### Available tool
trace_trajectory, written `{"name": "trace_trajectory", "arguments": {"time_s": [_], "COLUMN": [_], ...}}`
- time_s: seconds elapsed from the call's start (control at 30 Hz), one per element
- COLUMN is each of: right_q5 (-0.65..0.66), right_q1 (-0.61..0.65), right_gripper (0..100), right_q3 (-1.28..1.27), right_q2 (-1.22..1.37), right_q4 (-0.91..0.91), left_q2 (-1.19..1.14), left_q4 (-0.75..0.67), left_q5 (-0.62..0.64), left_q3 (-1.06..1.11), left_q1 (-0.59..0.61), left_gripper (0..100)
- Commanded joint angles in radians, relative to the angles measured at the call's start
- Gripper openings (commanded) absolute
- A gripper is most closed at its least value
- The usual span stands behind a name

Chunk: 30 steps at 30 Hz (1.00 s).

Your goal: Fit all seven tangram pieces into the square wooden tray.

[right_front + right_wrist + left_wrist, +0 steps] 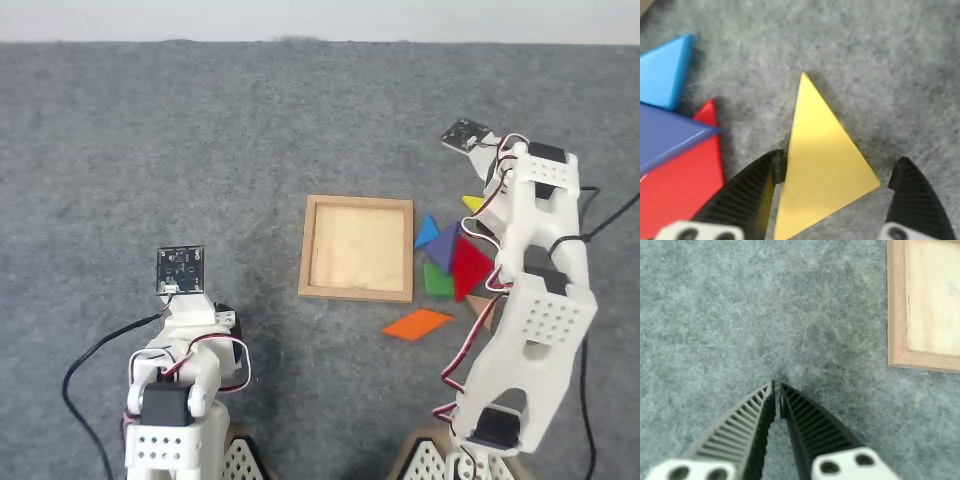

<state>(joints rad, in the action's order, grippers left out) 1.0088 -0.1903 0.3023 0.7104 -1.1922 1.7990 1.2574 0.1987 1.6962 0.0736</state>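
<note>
The square wooden tray (357,248) lies empty in the middle of the table; its corner (897,305) shows in the left wrist view. To its right lie a blue triangle (427,231), a purple piece (443,250), a red triangle (470,268), a green piece (437,280), an orange parallelogram (417,323) and a yellow triangle (472,203). My right gripper (840,167) is open and straddles the yellow triangle (820,150): one finger (767,175) touches its edge, the other stands apart. My left gripper (776,386) is shut and empty over bare carpet, left of the tray.
Grey carpet covers the table. The right arm (530,300) reaches over the pile of pieces and hides part of a brownish piece (480,303). The left arm (180,380) sits at the near left. The blue (665,70), purple (665,135) and red (685,180) pieces lie close beside the yellow one.
</note>
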Motion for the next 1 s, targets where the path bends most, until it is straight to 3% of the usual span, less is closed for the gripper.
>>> {"name": "trace_trajectory", "arguments": {"time_s": [0.0, 0.17, 0.3, 0.8, 0.97], "right_q5": [0.008, 0.008, 0.002, -0.385, -0.425], "right_q1": [-0.054, -0.062, -0.07, -0.189, -0.232], "right_gripper": [30.1, 21.4, 20.7, 20.1, 20.4], "right_q3": [0.028, 0.028, 0.034, 0.028, 0.026], "right_q2": [0.041, 0.036, 0.025, -0.295, -0.292], "right_q4": [-0.001, -0.051, -0.087, -0.197, -0.197], "left_q2": [0.02, 0.02, 0.02, 0.02, 0.02], "left_q4": [0.005, 0.005, 0.005, 0.005, 0.005], "left_q5": [-0.015, -0.015, -0.015, -0.015, -0.015], "left_q3": [-0.013, -0.013, -0.013, -0.013, -0.013], "left_q1": [0.006, 0.006, 0.006, 0.006, 0.006], "left_gripper": [1, 1, 1, 1, 1]}}
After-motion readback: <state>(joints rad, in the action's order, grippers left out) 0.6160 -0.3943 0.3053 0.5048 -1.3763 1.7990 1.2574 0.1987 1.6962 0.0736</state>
